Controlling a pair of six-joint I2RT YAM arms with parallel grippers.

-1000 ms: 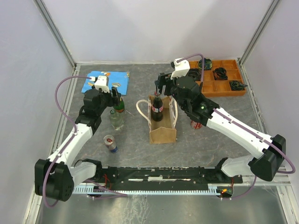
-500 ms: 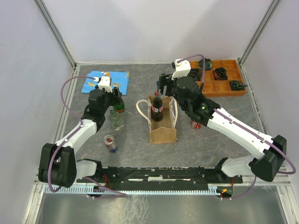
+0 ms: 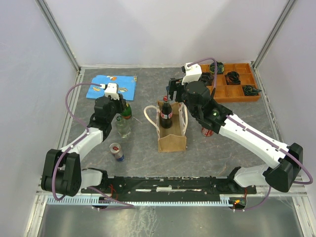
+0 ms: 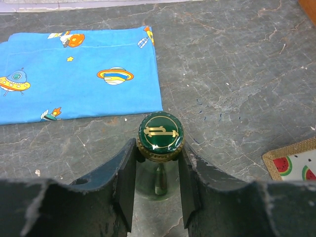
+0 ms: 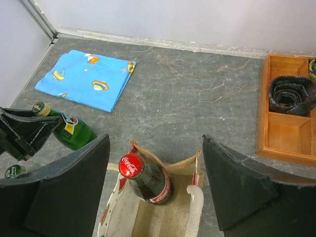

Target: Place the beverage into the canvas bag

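The canvas bag (image 3: 172, 136) stands mid-table, and a cola bottle (image 3: 166, 116) with a red cap stands upright inside it; both show in the right wrist view, the bag (image 5: 168, 217) and the bottle (image 5: 148, 180). My right gripper (image 3: 173, 91) hovers above them, wide open and empty (image 5: 155, 163). My left gripper (image 3: 121, 106) is closed on the neck of a green bottle (image 3: 123, 127), with a finger pressed against each side of the neck (image 4: 160, 137). A clear bottle stands right beside it.
A blue printed cloth (image 3: 111, 86) lies at the back left. An orange compartment tray (image 3: 222, 93) with dark items sits at the back right. A small can (image 3: 117, 151) stands front left, and a red can (image 3: 207, 131) stands under my right arm.
My left arm's elbow has swung inward and its wrist has shifted slightly right over the bottles. The right arm, the bag and the cola bottle have not moved.
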